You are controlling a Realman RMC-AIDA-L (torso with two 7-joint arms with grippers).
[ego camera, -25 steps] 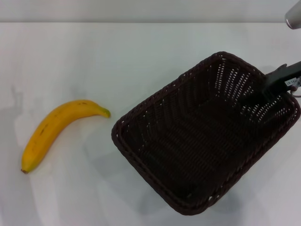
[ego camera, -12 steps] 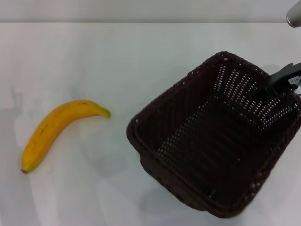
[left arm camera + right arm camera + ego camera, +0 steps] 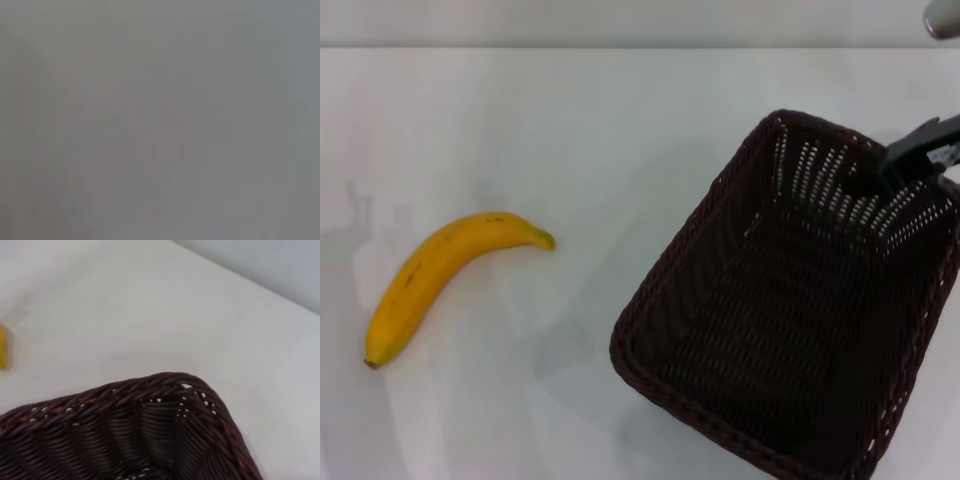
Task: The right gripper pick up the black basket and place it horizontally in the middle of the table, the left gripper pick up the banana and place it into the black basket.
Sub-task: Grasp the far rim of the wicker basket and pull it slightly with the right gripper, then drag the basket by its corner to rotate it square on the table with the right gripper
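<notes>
The right gripper point(image 3: 890, 175) pinches the far rim of the basket point(image 3: 790, 310) between its fingers, at the right of the white surface point(image 3: 570, 130). The banana point(image 3: 435, 275) lies well apart, at the left.

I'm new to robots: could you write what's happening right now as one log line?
right gripper: shut on basket far rim, basket turned on table | banana: on table, untouched | left gripper: out of view

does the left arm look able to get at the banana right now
Probably yes: the banana lies alone on bare table, well apart from the black basket that the right pincer grips. The left pincer itself isn't in view.
</notes>
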